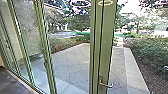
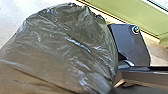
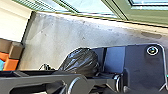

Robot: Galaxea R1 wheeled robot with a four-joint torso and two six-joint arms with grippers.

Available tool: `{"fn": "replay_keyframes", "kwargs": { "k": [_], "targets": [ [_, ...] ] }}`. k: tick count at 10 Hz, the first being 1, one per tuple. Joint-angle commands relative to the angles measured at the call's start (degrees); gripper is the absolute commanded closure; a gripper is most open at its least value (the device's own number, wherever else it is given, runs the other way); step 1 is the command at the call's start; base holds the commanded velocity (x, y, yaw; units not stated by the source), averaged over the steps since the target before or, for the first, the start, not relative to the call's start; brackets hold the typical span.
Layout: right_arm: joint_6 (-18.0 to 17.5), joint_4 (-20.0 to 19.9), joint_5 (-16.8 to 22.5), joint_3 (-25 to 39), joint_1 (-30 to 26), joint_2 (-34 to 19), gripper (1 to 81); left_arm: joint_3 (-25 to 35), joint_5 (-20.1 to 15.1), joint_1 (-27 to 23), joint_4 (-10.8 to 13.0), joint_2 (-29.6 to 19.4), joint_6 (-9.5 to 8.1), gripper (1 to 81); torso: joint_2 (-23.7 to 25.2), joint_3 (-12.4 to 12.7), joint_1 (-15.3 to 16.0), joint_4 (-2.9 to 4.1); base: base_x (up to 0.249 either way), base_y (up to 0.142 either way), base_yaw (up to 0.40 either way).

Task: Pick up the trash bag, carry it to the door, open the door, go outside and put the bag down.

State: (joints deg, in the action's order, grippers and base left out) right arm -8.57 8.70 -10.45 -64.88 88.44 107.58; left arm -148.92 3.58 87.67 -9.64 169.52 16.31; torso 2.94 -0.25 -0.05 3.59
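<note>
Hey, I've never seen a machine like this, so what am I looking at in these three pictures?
This is a two-armed robot on a wheeled base. The head picture looks forward and down from high on the robot: green-framed glass doors with a metal lever handle, and a paved yard beyond them. The other two come from cameras on its left and right wrists. Both show a dark, crinkled plastic trash bag, and the wide dark plate with a round fitting is part of the robot. The right wrist picture also shows bare grey floor and something brown and orange that I can't identify. How the bag is held, if it is, I can't tell.
</note>
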Motion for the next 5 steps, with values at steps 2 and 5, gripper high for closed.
{"fn": "replay_keyframes", "kwargs": {
  "k": [2, 5],
  "targets": [
    [0.0, -4.1, 2.9, 9.4, -8.8, -9.7, 1.0, 0.3, -2.9, -3.3, -0.1, 0.0, -0.05, 81.1, 0.0, 0.0, 0.1, 0.0, 0.0, 0.0, 0.0],
    [-0.1, -7.3, 8.2, 14.0, -15.8, -12.7, 1.0, 0.2, -3.0, -3.3, 0.0, 0.1, -0.05, 81.1, 0.0, 0.0, 0.1, 0.0, 0.0, 0.0, 0.0]
  ]
}}
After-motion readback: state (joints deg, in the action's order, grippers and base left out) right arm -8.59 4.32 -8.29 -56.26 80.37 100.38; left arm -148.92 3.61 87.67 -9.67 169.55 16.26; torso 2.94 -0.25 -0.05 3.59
